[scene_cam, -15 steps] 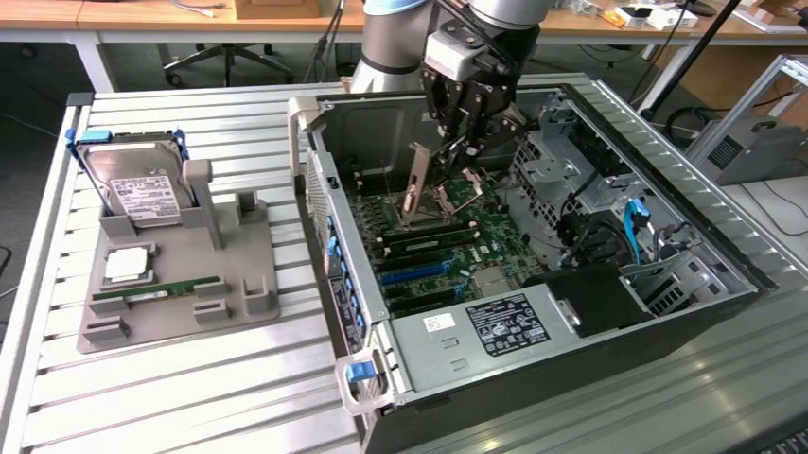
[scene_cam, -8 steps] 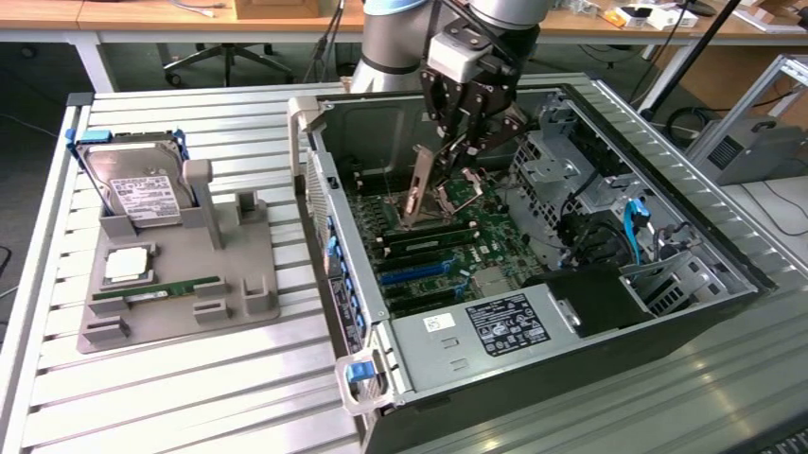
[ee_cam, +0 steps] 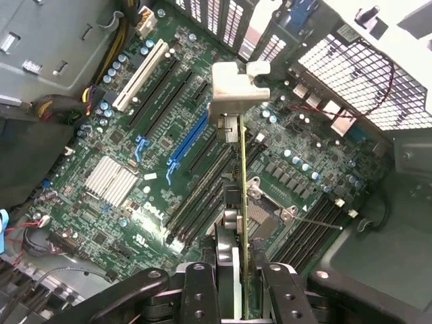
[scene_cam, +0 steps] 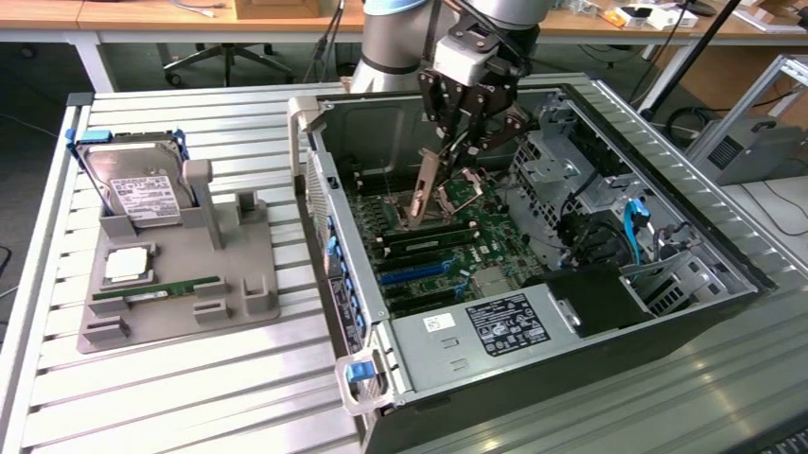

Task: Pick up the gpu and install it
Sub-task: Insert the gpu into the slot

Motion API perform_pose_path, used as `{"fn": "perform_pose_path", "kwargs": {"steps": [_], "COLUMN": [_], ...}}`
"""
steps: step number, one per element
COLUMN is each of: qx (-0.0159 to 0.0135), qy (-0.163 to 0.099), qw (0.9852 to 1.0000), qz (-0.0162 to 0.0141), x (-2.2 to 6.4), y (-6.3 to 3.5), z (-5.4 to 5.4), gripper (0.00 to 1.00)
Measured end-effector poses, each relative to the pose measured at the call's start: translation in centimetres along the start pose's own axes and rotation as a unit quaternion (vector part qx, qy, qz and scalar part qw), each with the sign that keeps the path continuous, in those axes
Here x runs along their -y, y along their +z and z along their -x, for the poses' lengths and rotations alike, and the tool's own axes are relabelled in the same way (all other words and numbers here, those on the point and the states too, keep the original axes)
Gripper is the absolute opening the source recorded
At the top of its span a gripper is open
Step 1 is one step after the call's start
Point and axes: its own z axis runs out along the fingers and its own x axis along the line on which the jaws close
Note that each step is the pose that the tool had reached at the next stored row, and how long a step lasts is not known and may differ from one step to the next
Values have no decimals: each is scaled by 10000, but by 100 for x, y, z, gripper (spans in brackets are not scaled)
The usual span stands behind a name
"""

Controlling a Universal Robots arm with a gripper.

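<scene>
Holding: the gripper has its jaws clamped on the gpu, one finger against each face of the card, which shows edge-on as a narrow strip.
Position of gpu: inside the open computer case, hanging steeply tilted over the motherboard. Its silvery bracket is at the end farthest from the gripper.
Contact: whether the lower end touches the board cannot be told.
Alignment: in the wrist view the card lies across the black memory slots, just beside the processor socket and apart from the blue expansion slot.
Hazard, wrong landing: a descent from this pose would likely bring the bracket onto the memory slots or the socket lever, because the card is not in line with any long slot.
Hazard, tilt: a card entering a slot at a lean tends to jam at one corner and bend its contacts.
Hazard, pivot: the grip sits at one end, so a push at the far end could swing the card between the fingers.
Hazard, snagging: the drive cage stands near the gripper, so a sideways correction could catch on it.
Bystanders: the hard drive and the memory stick rest on a grey fixture, well apart from the case.
</scene>
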Motion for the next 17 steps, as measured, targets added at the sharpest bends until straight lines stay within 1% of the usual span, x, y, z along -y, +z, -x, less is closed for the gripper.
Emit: {"fn": "perform_pose_path", "kwargs": {"steps": [6, 9, 17], "qx": [3, 6, 9], "qy": [-243, -439, -732], "qw": [9997, 9990, 9973], "qz": [7, 12, 21], "x": [0, 0, 0], "y": [1, 1, 2], "z": [0, 0, 0], "gripper": [30, 30, 30]}}
